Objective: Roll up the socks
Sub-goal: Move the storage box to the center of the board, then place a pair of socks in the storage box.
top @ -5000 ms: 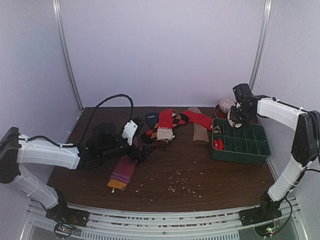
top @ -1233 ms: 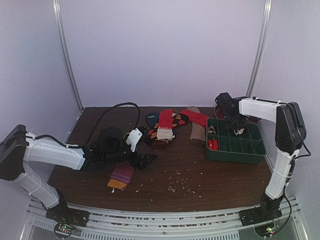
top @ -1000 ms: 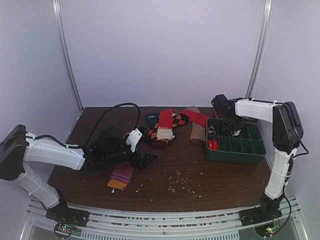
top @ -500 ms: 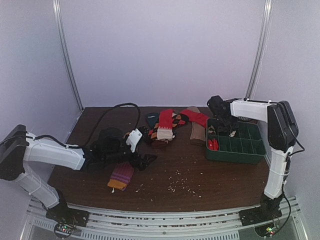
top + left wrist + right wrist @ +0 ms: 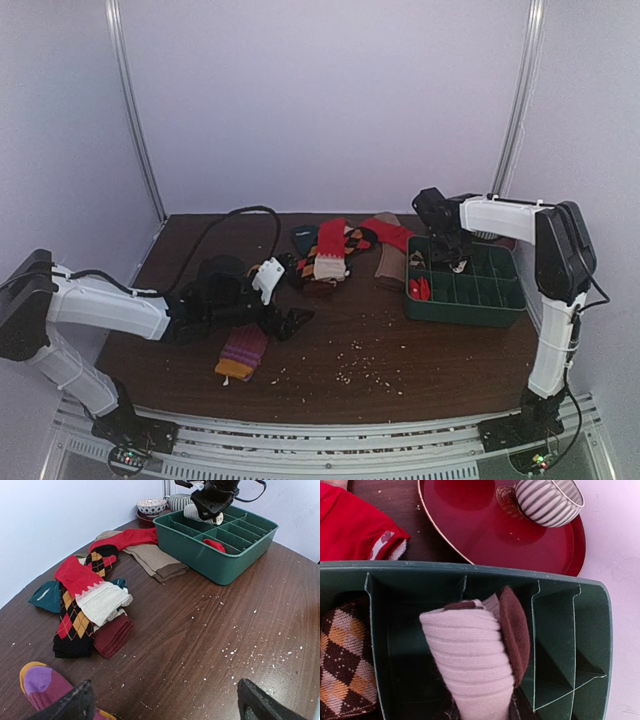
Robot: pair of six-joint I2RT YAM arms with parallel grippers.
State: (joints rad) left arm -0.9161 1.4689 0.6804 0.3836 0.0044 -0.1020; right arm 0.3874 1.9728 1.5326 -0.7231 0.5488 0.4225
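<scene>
My right gripper (image 5: 447, 258) is shut on a rolled cream and maroon sock (image 5: 470, 665) and holds it over a middle cell in the back row of the green divided tray (image 5: 470, 567); its fingers are mostly hidden under the roll. A rolled argyle sock (image 5: 345, 655) and a red roll (image 5: 420, 288) lie in other cells. My left gripper (image 5: 290, 322) is open and empty, low over the table next to a purple and orange sock (image 5: 243, 350). In the left wrist view its fingers (image 5: 75, 705) stand wide apart beside that sock (image 5: 37, 685). Loose socks (image 5: 330, 250) are piled at mid-table.
A red plate (image 5: 470, 520) with a striped bowl (image 5: 547, 500) stands behind the tray. A tan sock (image 5: 390, 265) and a red sock (image 5: 395, 235) lie flat left of the tray (image 5: 465, 310). White crumbs dot the table front. A black cable loops at the back left.
My right arm has moved left and down with the rolled sock, from behind the tray to over the middle cells of its back row. The tray has slid slightly left. The left arm has barely moved.
</scene>
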